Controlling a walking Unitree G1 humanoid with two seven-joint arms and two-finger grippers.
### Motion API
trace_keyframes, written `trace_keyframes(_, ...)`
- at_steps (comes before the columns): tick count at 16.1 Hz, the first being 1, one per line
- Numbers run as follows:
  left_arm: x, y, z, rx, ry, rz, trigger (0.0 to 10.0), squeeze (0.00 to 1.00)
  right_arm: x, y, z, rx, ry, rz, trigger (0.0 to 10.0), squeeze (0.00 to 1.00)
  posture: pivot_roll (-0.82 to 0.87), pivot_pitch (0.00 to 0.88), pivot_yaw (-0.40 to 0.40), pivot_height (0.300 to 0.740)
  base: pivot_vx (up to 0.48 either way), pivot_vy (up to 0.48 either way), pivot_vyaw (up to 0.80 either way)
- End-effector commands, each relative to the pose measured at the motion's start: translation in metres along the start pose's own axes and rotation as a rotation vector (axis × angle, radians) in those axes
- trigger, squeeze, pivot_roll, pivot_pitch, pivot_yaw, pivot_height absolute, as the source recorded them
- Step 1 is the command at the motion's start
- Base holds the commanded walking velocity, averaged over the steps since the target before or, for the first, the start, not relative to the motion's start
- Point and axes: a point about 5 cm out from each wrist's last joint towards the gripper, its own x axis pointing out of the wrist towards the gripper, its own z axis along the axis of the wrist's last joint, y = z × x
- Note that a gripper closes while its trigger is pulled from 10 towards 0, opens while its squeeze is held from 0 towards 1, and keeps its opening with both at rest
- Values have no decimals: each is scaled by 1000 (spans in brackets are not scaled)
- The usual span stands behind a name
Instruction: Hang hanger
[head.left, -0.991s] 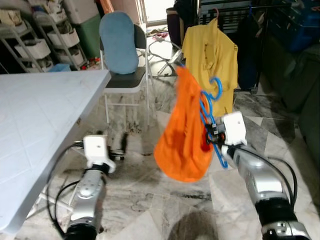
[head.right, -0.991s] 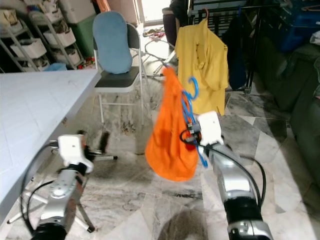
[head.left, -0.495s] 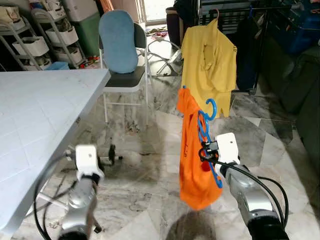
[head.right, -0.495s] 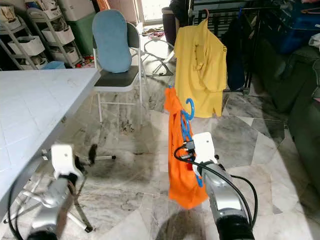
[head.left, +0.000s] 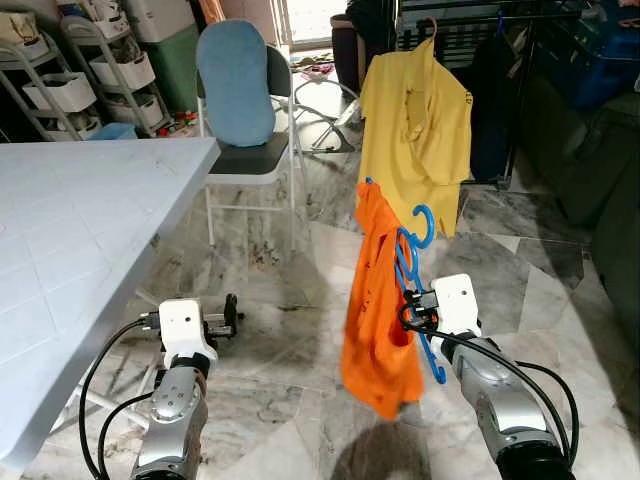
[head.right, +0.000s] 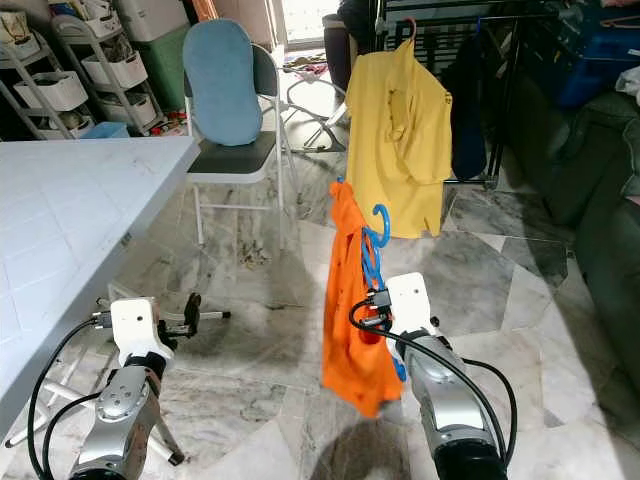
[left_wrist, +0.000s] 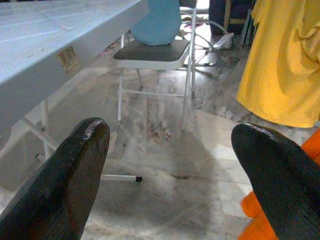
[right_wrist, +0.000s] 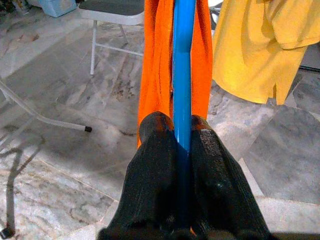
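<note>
Right wrist view: right gripper (right_wrist: 182, 145) clamped hard on the blue hanger (right_wrist: 183, 60), both black fingers pressed to its flat arm, orange shirt (right_wrist: 156, 60) draped either side. From the head camera, the hanger is carried out in front over the marble floor (head.left: 260, 390), hook (head.left: 424, 222) up and well short of the clothes rack (head.left: 470, 20) where a yellow shirt (head.left: 415, 125) already hangs. Left gripper (left_wrist: 170, 170) spread wide, holding nothing, low beside the white counter (head.left: 70, 230).

Risks, as judged:
- Grip sits on one arm of the hanger; load hangs off-centre, so it may twist in the pinch.
- Orange shirt looks bunched to one side; a jolt could slide it off.
- Hook may snag the yellow shirt on approach to the rail.
- Folding chair (head.left: 245, 150) near the walking path.
</note>
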Motion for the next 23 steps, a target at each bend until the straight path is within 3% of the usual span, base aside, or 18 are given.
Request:
trace_keyframes(1,-3,7,-5,-5,18,36,10000,0,2,7,5,-8,-37,19,10000,0,-152,0,126,740,0,0,0)
trace_keyframes(7,-1,5,-5,-4,16,32,10000,0,1,12,3,-5,-37,29,10000,0,-155,0,128,740,0,0,0)
trace_keyframes(13,2,7,-11,-23,71,33,10000,0,-5,10,-27,15,53,-10,10000,0,-159,0,142,740,0,0,0)
trace_keyframes(23,7,-1,-6,20,50,-11,10000,0,-4,7,-27,2,47,-14,10000,0,-166,0,145,740,0,0,0)
